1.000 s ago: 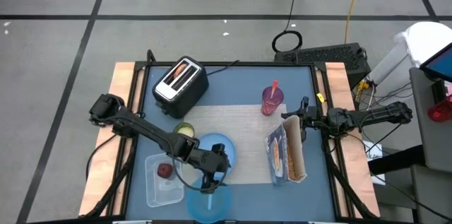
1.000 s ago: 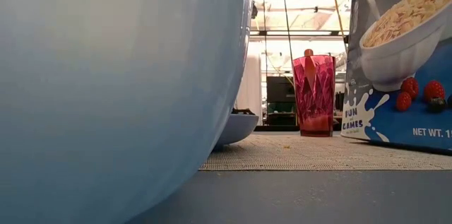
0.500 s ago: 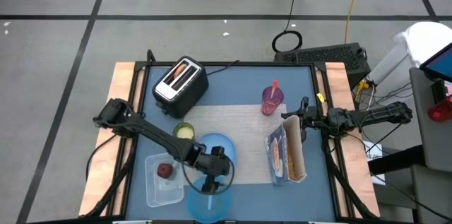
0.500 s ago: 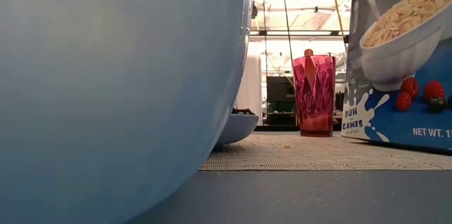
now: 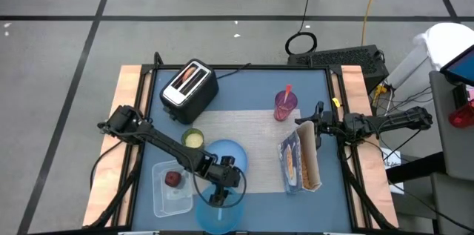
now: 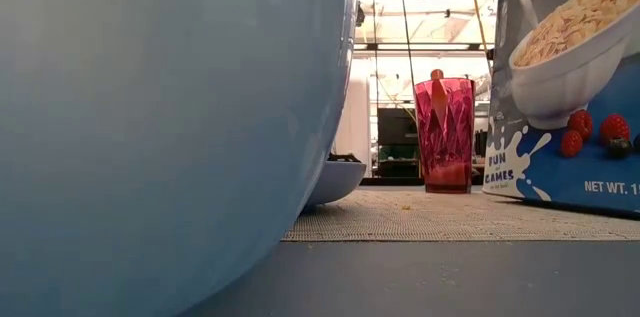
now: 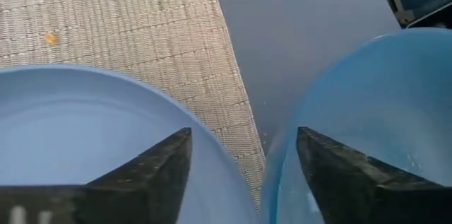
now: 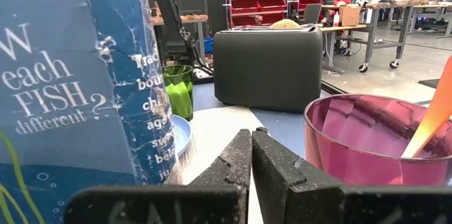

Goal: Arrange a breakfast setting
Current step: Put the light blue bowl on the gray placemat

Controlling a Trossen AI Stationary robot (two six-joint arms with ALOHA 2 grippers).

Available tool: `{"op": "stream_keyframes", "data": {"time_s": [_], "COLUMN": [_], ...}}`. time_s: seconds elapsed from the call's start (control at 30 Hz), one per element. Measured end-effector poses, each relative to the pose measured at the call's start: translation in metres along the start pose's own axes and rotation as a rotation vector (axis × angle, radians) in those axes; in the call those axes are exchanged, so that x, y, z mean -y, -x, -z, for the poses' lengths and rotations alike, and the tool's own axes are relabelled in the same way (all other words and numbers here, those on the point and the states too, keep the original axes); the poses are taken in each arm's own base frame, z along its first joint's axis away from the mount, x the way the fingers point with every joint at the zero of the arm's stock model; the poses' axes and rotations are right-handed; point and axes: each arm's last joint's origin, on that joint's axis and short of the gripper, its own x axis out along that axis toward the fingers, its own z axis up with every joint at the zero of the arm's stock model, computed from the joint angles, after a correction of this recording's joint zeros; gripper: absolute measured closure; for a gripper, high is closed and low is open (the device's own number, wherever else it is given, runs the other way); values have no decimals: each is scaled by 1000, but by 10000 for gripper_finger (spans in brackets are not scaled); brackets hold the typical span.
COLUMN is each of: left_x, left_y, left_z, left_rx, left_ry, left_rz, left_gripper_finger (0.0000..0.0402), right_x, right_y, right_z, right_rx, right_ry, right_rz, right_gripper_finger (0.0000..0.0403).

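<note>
The left gripper (image 5: 217, 199), fingers parted, straddles the blue bowl (image 5: 218, 215) rim at its 12 o'clock edge, beside the light-blue plate (image 5: 231, 150); the right gripper (image 5: 301, 121) is clenched empty.

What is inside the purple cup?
A spoon with an orange handle sticks up out of the purple cup. The spoon's metal end is hidden down in the cup.

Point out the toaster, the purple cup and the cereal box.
toaster (image 5: 189, 84): high view, its top by the slots.
purple cup (image 6: 444, 135): low view, its faceted side.
cereal box (image 5: 300, 162): high view, its upper face.
</note>
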Motion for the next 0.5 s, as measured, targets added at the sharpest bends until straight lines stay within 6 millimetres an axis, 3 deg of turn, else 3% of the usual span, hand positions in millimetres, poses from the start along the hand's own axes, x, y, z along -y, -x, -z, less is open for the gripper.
{"op": "stream_keyframes", "data": {"time_s": [0.5], "left_x": [2], "left_y": [0], "left_z": [2], "left_rx": [-22], "left_ry": [-9], "left_rz": [1], "left_gripper_finger": [349], "right_x": [0], "right_y": [0], "right_z": [0], "right_rx": [0], "right_ry": [0], "right_rz": [0], "right_gripper_finger": [394]}}
